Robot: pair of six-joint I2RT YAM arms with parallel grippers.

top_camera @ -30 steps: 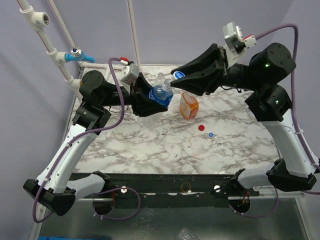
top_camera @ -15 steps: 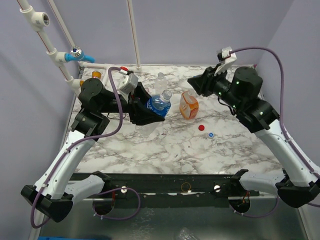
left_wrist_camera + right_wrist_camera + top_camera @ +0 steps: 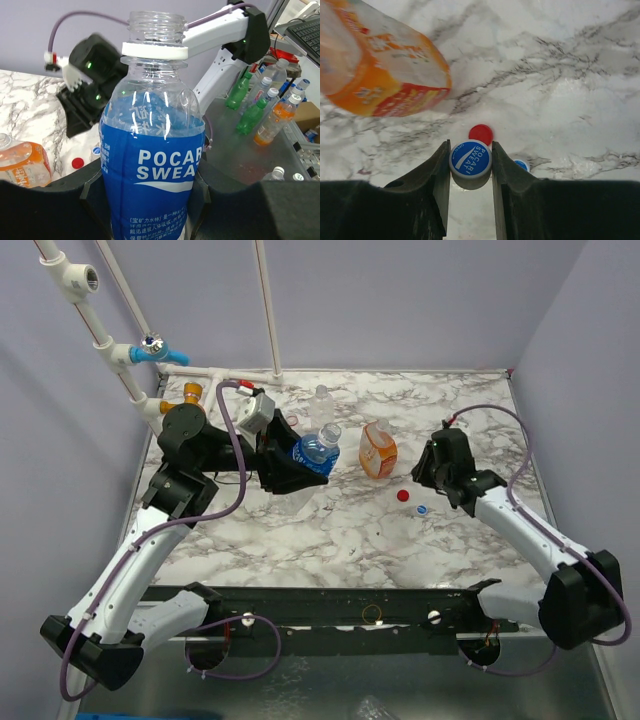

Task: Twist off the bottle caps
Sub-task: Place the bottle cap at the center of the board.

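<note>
The worktop [image 3: 350,540] is a white slab veined all over in grey, like marble. A little right of its middle sits the orange bottle [image 3: 378,450], squat and see-through; whether it stands or lies I cannot tell. Near it, towards the front, the red cap [image 3: 403,495] lies flat on the stone. The blue-and-white cap [image 3: 422,509] lies close beside the red one, a shade further front and right, with a gap between them. Well apart from these, close to the back edge, is a clear bottle [image 3: 320,395] with a pale top. Left of centre the pale, clear [image 3: 291,504] lower part of the bottle in my left gripper hangs over the slab, half covered from above.
</note>
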